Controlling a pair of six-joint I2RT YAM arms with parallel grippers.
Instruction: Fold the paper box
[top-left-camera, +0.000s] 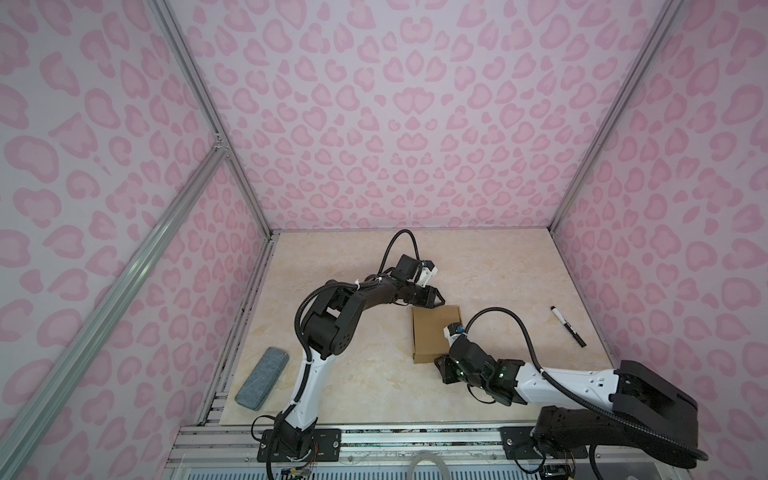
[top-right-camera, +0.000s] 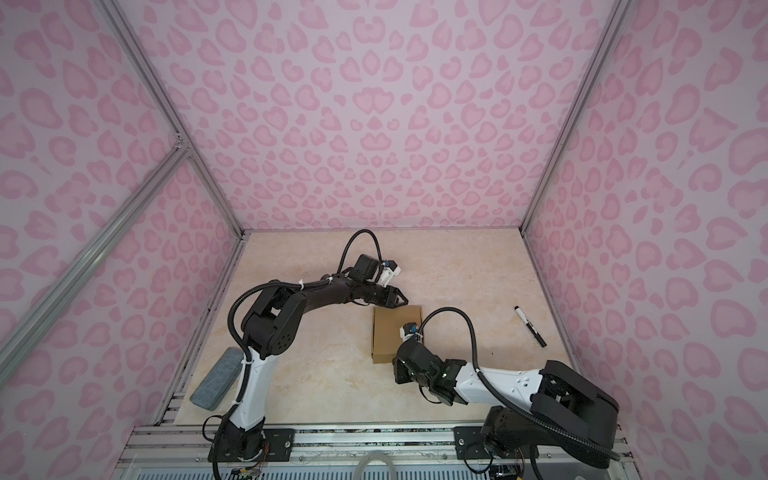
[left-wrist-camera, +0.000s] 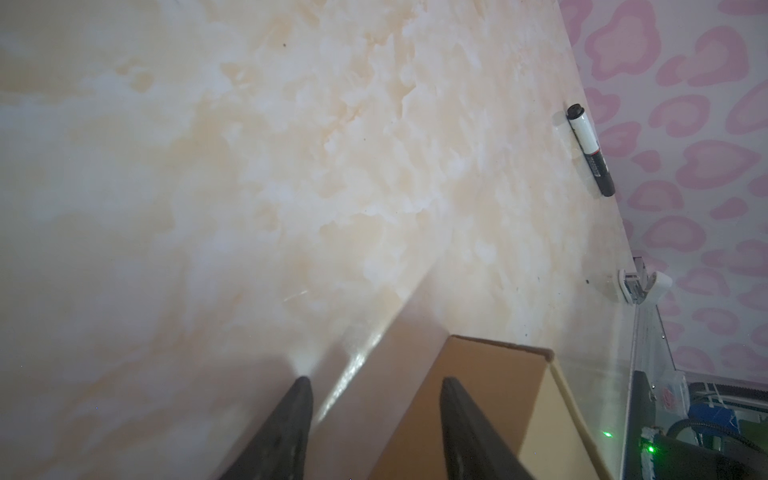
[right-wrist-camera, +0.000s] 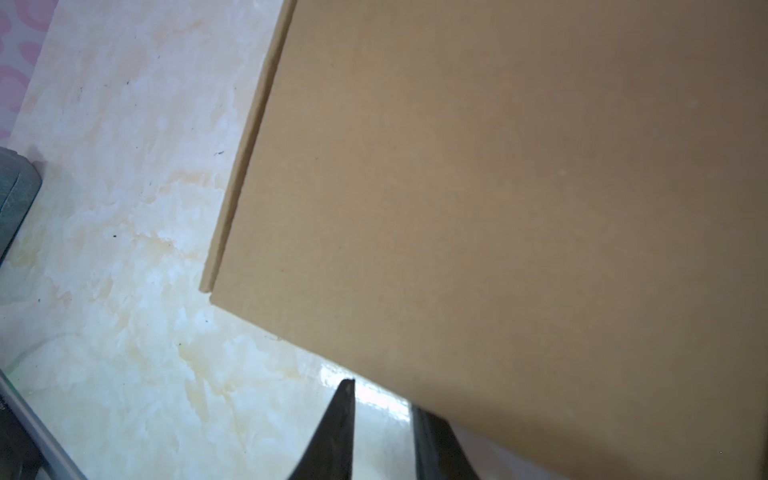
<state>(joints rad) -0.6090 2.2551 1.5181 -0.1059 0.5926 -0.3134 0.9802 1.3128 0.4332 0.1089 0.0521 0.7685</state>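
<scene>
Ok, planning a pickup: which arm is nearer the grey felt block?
Left. The left arm rises just beside the grey felt block; the right arm sits well off across the table.

Paper box (top-left-camera: 430, 332): is showing plain brown cardboard, matt and smooth
Tabletop (top-left-camera: 478, 270): is gleaming like polished cream marble, reflecting light
Block (top-left-camera: 262, 379): is looking like grey felt, fuzzy and dull
Marker pen (left-wrist-camera: 591, 153): is shining as smooth black-and-white plastic
Frame rails (top-left-camera: 415, 434): are glinting as bare brushed metal
Walls (top-left-camera: 415, 124): are showing matt pink print

Soft even light, glare on table (right-wrist-camera: 374, 399) (wrist views blurry)
</scene>
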